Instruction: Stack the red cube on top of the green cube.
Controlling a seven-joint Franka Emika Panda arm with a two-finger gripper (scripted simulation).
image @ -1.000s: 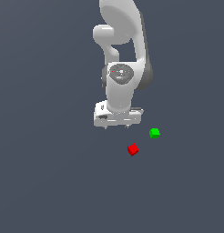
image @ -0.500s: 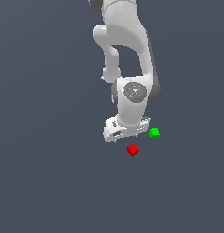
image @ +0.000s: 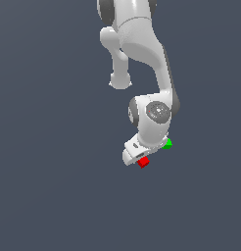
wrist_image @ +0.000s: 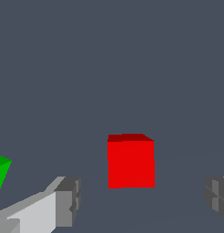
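The red cube (image: 144, 162) lies on the dark grey floor, partly covered by the white gripper (image: 140, 156) that hangs low right over it. In the wrist view the red cube (wrist_image: 131, 160) sits between the two grey fingertips (wrist_image: 68, 201), which stand wide apart and do not touch it. The gripper (wrist_image: 143, 200) is open. The green cube (image: 167, 143) lies just behind the hand toward the exterior view's right, partly hidden by it. In the wrist view only a corner of the green cube (wrist_image: 1, 170) shows at the edge.
The white arm (image: 142, 54) rises above the cubes. The floor (image: 54, 186) is a plain dark grey surface with nothing else on it.
The arm has swung toward the exterior view's right and come down. The gripper has gone from beside the cubes to low over the red cube. The cubes have not moved.
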